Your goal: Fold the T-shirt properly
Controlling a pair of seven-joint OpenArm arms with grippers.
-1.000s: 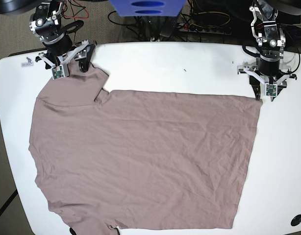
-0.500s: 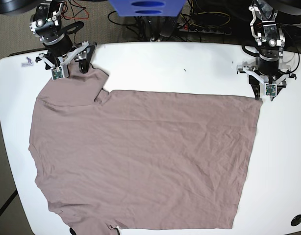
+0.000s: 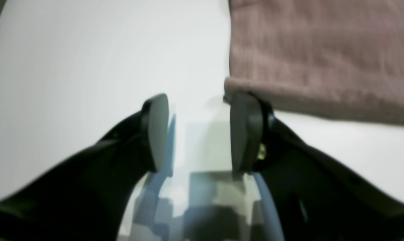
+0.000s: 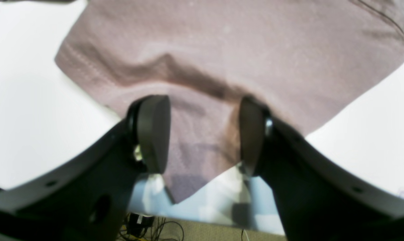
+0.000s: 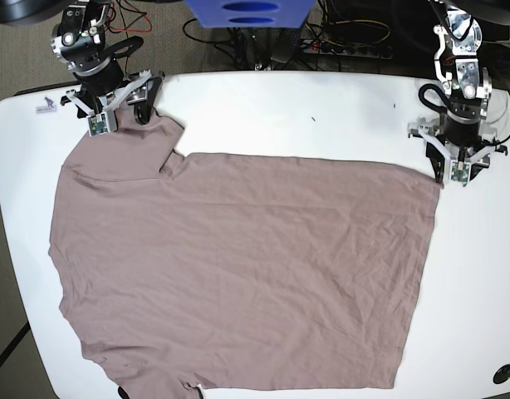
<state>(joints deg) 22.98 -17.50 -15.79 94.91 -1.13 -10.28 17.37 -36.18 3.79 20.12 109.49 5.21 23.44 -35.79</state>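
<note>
The T-shirt (image 5: 238,266) lies spread flat and unfolded over most of the white table (image 5: 321,116), its hem along the table's right side and its sleeves toward the left, the lower sleeve reaching the table's front edge. No fold is made, so in my judgement the task is at its very start: both far corners have yet to be grasped, and every fold is left to do.

The right gripper (image 4: 202,134) stands at the table's far left corner with its fingers parted on either side of the upper sleeve's edge; cloth lies between the pads (image 4: 153,134) but they are not pinched on it. The left gripper (image 3: 196,134) stands near the far right edge of the table, its fingers also spread apart, with bare table between them. One fingertip (image 3: 243,130) sits right at the hem corner, seemingly touching it, though the blur makes that hard to confirm.

A small sticker (image 5: 46,105) sits on the table's far left corner; its print is too small to read. No writing shows on the shirt.
</note>
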